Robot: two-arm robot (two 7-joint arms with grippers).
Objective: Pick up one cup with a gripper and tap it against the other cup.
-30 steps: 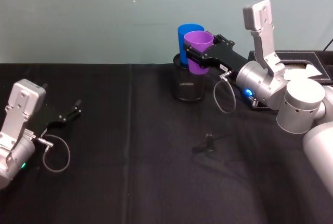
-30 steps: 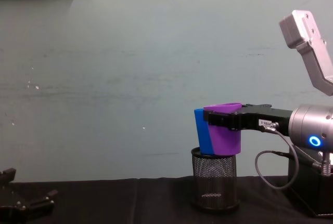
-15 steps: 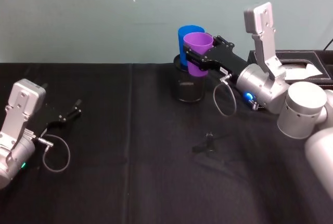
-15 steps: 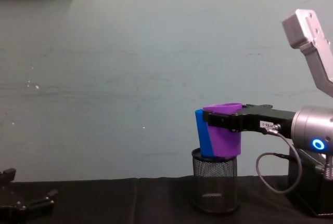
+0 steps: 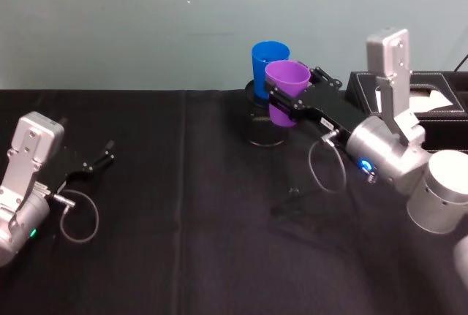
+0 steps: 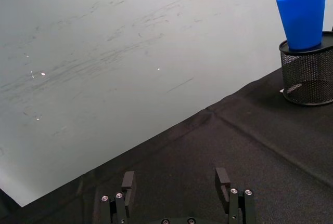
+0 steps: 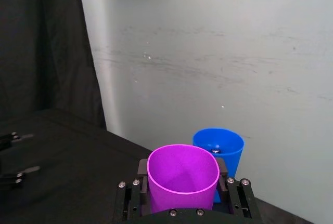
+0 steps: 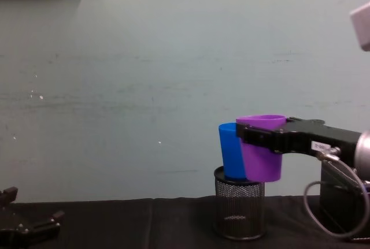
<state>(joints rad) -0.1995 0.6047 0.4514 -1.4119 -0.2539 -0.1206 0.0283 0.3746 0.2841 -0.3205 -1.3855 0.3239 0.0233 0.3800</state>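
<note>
Two tumblers sit close at the far middle of the black surface (image 5: pixel 183 256): the right hand (image 5: pixel 292 103) is clamped on the purple tumbler (image 5: pixel 285 94), lifted just beside the blue tumbler (image 5: pixel 266 61) standing on the black mesh pen holder (image 8: pixel 239 208). Left hand (image 5: pixel 102 160) rests idle, fingers spread.
</note>
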